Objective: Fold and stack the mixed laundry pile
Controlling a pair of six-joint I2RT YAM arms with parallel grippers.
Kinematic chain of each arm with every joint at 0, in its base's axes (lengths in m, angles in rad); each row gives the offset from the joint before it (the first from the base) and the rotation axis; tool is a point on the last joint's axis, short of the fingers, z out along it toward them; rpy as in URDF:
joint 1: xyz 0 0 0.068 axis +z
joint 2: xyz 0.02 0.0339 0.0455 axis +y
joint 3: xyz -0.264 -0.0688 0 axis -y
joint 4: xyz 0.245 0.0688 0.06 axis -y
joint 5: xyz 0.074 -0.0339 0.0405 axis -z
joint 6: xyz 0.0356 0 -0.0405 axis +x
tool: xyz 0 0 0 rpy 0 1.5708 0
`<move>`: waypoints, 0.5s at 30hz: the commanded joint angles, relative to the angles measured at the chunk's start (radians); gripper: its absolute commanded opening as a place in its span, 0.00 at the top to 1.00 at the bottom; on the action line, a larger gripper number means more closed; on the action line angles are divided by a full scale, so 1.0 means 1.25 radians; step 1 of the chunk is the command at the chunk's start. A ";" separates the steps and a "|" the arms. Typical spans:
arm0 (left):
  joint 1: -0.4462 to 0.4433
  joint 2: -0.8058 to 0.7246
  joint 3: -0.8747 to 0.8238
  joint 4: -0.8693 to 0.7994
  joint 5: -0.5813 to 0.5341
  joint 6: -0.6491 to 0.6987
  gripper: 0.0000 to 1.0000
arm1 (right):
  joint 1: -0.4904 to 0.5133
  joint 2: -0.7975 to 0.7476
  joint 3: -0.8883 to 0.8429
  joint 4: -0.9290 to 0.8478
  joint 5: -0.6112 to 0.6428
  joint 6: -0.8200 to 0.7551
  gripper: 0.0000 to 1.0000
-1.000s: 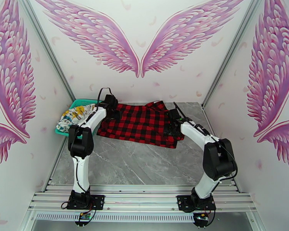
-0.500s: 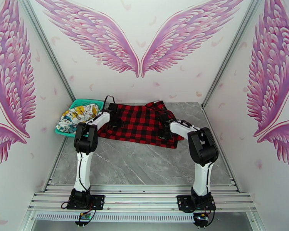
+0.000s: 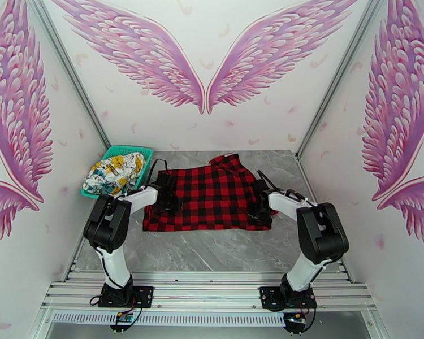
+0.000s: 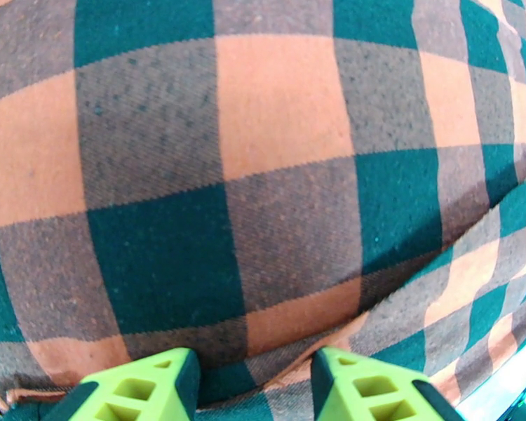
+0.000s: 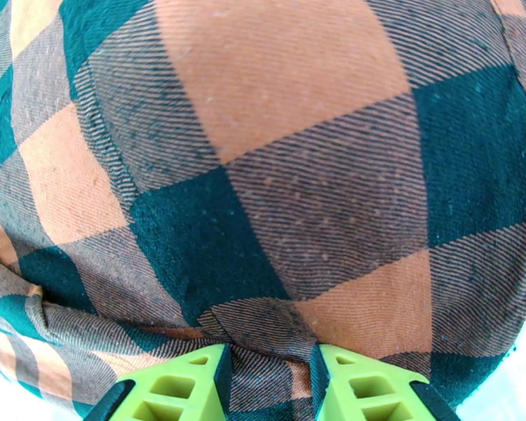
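Both jaws clamped on the plaid garment (image 3: 212, 193), now pulled nearer and spread flatter

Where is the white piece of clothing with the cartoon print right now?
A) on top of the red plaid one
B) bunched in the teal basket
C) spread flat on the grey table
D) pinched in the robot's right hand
B: the white cartoon-print garment lies bunched in the teal basket at the back left, apart from the red plaid garment spread on the table.
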 commanded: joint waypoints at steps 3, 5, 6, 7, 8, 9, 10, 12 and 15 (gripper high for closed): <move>-0.018 -0.057 -0.122 -0.063 -0.049 -0.053 0.51 | 0.032 -0.090 -0.125 -0.057 -0.018 0.060 0.63; -0.027 -0.094 -0.143 -0.073 -0.058 -0.059 0.51 | 0.047 -0.149 -0.163 -0.078 -0.017 0.074 0.63; -0.029 -0.114 -0.146 -0.078 -0.059 -0.061 0.51 | 0.053 -0.178 -0.172 -0.092 -0.012 0.078 0.63; -0.032 -0.133 -0.148 -0.082 -0.061 -0.062 0.50 | 0.055 -0.211 -0.175 -0.113 -0.005 0.077 0.63; -0.033 -0.148 -0.142 -0.087 -0.061 -0.063 0.50 | 0.054 -0.241 -0.168 -0.133 0.005 0.073 0.63; -0.033 -0.157 -0.129 -0.093 -0.061 -0.060 0.49 | 0.055 -0.265 -0.151 -0.148 0.016 0.068 0.62; -0.034 -0.162 -0.108 -0.105 -0.062 -0.054 0.48 | 0.054 -0.281 -0.122 -0.168 0.029 0.059 0.61; -0.034 -0.154 -0.046 -0.121 -0.068 -0.036 0.47 | 0.054 -0.287 -0.057 -0.180 0.046 0.040 0.58; -0.029 -0.099 0.054 -0.125 -0.068 -0.003 0.46 | 0.039 -0.230 0.033 -0.131 0.039 0.001 0.55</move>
